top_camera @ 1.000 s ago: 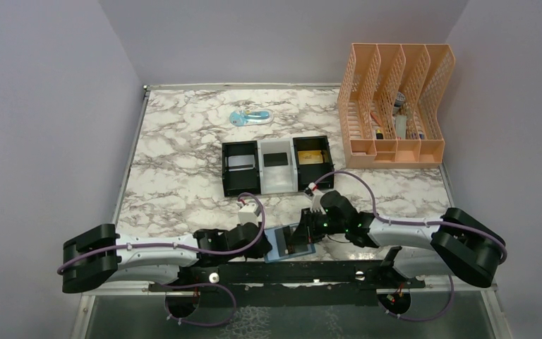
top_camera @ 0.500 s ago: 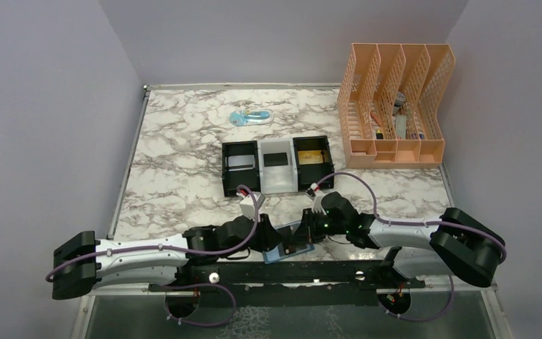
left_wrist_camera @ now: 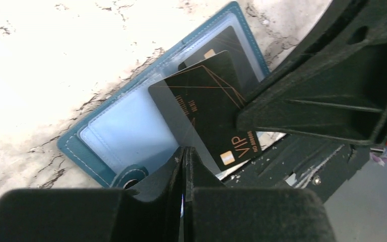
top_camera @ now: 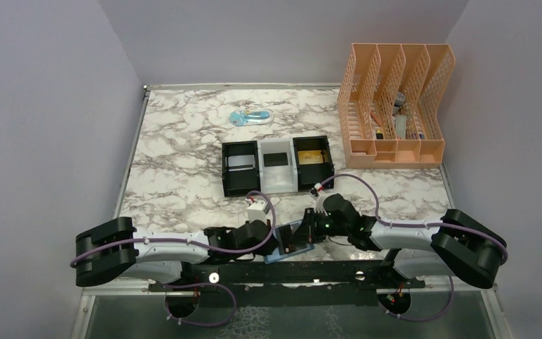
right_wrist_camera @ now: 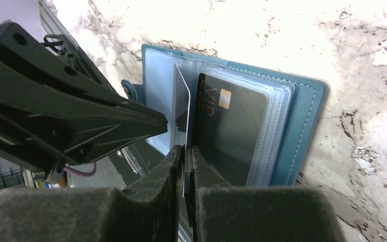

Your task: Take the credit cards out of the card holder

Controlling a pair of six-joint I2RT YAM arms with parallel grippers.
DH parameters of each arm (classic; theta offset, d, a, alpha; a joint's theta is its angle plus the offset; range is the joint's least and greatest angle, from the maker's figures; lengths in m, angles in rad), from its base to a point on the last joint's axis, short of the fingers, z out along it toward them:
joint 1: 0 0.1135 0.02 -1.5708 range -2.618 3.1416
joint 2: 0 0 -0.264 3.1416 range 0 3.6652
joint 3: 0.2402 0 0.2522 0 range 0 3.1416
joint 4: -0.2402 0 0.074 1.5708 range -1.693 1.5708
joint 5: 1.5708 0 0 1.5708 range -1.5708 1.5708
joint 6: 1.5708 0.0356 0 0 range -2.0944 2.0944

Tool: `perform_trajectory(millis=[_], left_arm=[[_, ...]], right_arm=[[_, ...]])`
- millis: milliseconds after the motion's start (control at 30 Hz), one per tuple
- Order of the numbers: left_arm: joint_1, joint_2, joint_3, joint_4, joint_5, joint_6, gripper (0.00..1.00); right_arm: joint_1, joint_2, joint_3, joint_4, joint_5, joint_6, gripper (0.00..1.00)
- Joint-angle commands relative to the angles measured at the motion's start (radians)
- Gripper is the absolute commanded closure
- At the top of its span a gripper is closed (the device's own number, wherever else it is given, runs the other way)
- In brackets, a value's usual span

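Open teal card holder (left_wrist_camera: 116, 126) on the desk (top_camera: 183, 183). Right tool (right_wrist_camera: 185, 149), at its right, pinches a black card (left_wrist_camera: 206, 106) partly out; left tool (left_wrist_camera: 184, 152), pressed together, sits at its left edge.

A marble table (top_camera: 183, 152) carries a tray (top_camera: 224, 169) near its middle, black at both ends and white between. An orange lattice file rack (top_camera: 356, 106) stands at the far right, with small items inside that are too small to name. A small blue-and-clear object (top_camera: 249, 117), perhaps a tape dispenser, lies near the far edge.
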Motion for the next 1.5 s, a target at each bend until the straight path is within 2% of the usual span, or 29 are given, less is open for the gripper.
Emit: perform_trajectory(millis=[0, 167, 300, 467, 567, 800, 933, 1267, 1333, 1467], left_arm=[[-0.007, 0.043, 0.027, -0.019, -0.061, -0.017, 0.95], [-0.007, 0.085, 0.035, -0.039, -0.066, -0.026, 0.98], [-0.010, 0.100, 0.027, -0.042, -0.067, -0.035, 1.00], [-0.016, 0.101, 0.016, -0.044, -0.064, -0.041, 1.00], [-0.017, 0.095, 0.011, -0.044, -0.068, -0.045, 1.00], [-0.018, 0.079, 0.000, -0.045, -0.076, -0.052, 1.00], [-0.017, 0.068, -0.005, -0.047, -0.078, -0.052, 1.00], [-0.019, 0.011, -0.014, -0.069, -0.090, -0.046, 0.99], [-0.019, -0.013, -0.001, -0.084, -0.095, -0.024, 0.97], [-0.019, -0.056, 0.071, -0.178, -0.122, 0.056, 0.84]], right_arm=[[0.003, -0.020, -0.002, 0.027, 0.038, 0.007, 0.92], [0.004, -0.006, 0.011, 0.032, 0.008, -0.004, 0.92], [0.004, 0.018, 0.010, 0.071, -0.032, -0.001, 0.84], [0.004, 0.053, 0.024, 0.102, -0.038, 0.007, 0.81], [0.004, 0.085, 0.043, 0.117, -0.041, 0.012, 0.81], [0.004, 0.133, 0.045, 0.148, -0.058, 0.019, 0.91], [0.004, 0.076, 0.034, 0.113, -0.028, 0.011, 0.99], [0.004, -0.174, 0.006, -0.065, 0.086, -0.055, 0.99], [0.004, -0.226, 0.001, -0.093, 0.112, -0.080, 0.99], [0.004, -0.309, -0.003, -0.157, 0.174, -0.134, 0.99]])
